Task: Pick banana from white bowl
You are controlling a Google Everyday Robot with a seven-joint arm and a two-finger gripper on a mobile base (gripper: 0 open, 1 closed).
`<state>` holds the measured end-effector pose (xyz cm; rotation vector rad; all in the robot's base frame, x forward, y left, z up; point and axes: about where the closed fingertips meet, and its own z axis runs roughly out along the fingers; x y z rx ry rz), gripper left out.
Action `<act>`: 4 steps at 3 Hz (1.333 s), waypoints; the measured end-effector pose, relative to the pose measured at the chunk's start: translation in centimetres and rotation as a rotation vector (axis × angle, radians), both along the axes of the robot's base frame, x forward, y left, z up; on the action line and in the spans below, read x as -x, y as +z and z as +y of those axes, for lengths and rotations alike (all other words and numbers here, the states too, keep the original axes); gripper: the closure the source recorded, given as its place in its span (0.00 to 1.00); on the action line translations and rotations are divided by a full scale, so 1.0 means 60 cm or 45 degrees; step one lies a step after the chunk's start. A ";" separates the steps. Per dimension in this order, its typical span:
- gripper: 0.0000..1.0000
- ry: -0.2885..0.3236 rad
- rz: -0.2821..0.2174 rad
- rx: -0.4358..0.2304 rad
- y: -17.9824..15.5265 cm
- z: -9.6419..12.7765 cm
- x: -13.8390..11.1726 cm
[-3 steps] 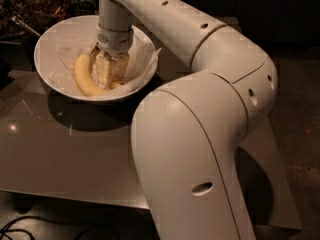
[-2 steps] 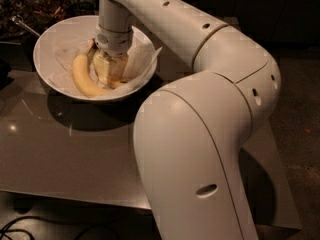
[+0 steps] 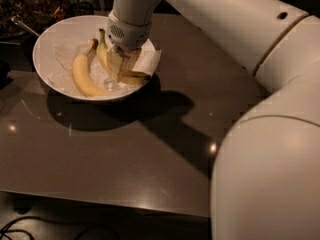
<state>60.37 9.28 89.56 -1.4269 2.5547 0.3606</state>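
The white bowl point(image 3: 44, 70) stands on the dark table at the upper left, lined with crinkled white paper point(image 3: 149, 60). Two bananas lie in it. The paler, thicker one point(image 3: 82, 78) lies at the left. The slimmer, deeper-yellow banana point(image 3: 104, 53) lies to its right, stem toward the far rim and brownish end point(image 3: 143, 76) toward the right rim. My gripper point(image 3: 123, 64) reaches down into the bowl from above and is shut on the middle of this slimmer banana. The fingers hide its middle part.
My arm's large white links point(image 3: 270, 149) fill the right side of the view. A metal utensil handle point(image 3: 22, 26) and dark clutter point(image 3: 35, 4) lie behind the bowl at the upper left. The table's front edge point(image 3: 100, 200) runs along the bottom, with cables point(image 3: 15, 228) below it.
The arm's upper links have shifted toward the right and nearer the camera. The wrist has risen slightly over the bowl, so the slimmer banana's stem now shows beside the gripper.
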 end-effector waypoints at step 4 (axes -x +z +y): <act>1.00 0.126 -0.155 -0.064 0.107 -0.044 0.150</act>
